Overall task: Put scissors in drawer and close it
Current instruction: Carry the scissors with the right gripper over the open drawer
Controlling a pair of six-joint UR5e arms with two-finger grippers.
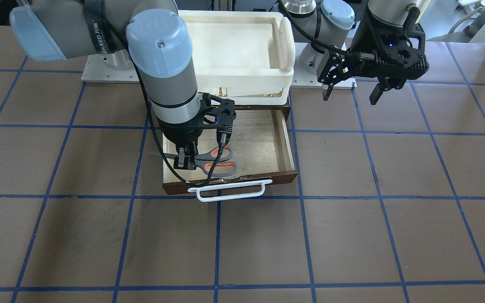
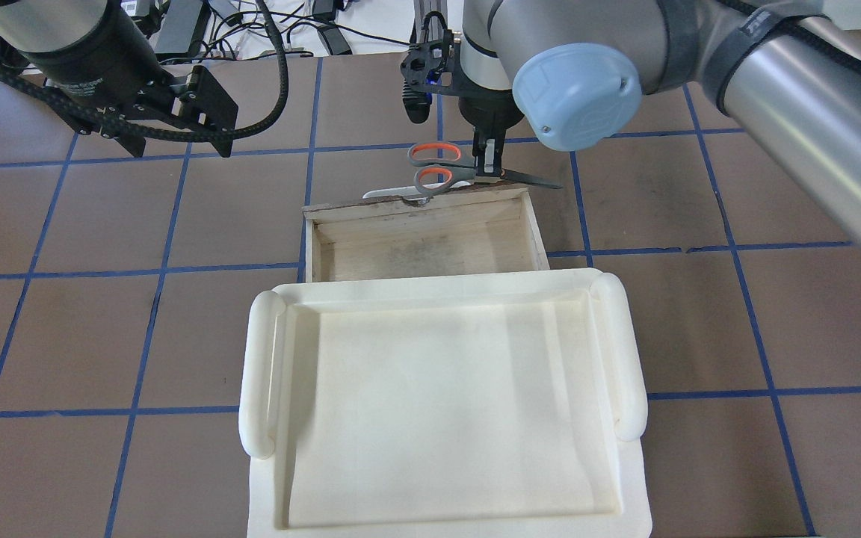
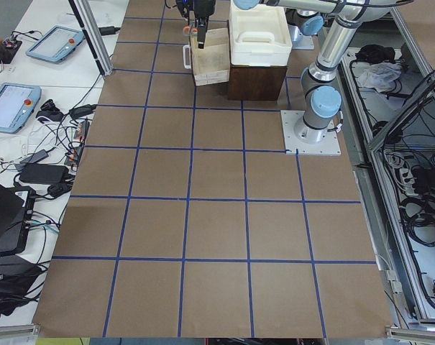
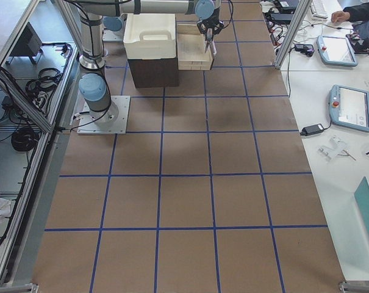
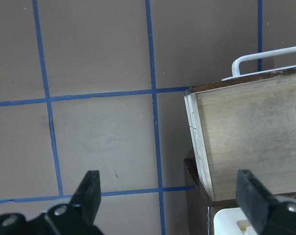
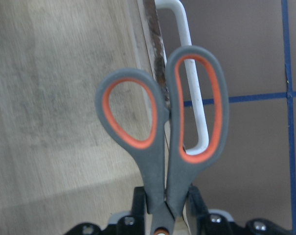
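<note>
The scissors [image 1: 219, 162], grey with orange-red lined loops, hang level in my right gripper [image 1: 185, 163], which is shut on them near the pivot. They hover over the front edge of the open drawer [image 1: 263, 139]. In the right wrist view one loop of the scissors [image 6: 162, 127] lies over the plywood floor [image 6: 55, 98] and the other over the white bar handle [image 6: 194, 98]. In the overhead view the scissors [image 2: 438, 168] sit at the drawer's [image 2: 423, 246] far edge, with the right gripper [image 2: 489, 166] on them. My left gripper [image 1: 351, 94] is open and empty, off to the side above the table.
A white plastic tray [image 1: 284, 46] sits on top of the dark brown case [image 3: 257, 80], right behind the open drawer. The left wrist view shows the drawer's corner [image 5: 250, 137] and brown table with blue tape lines. Operators' tables with tablets stand past the table's far edge.
</note>
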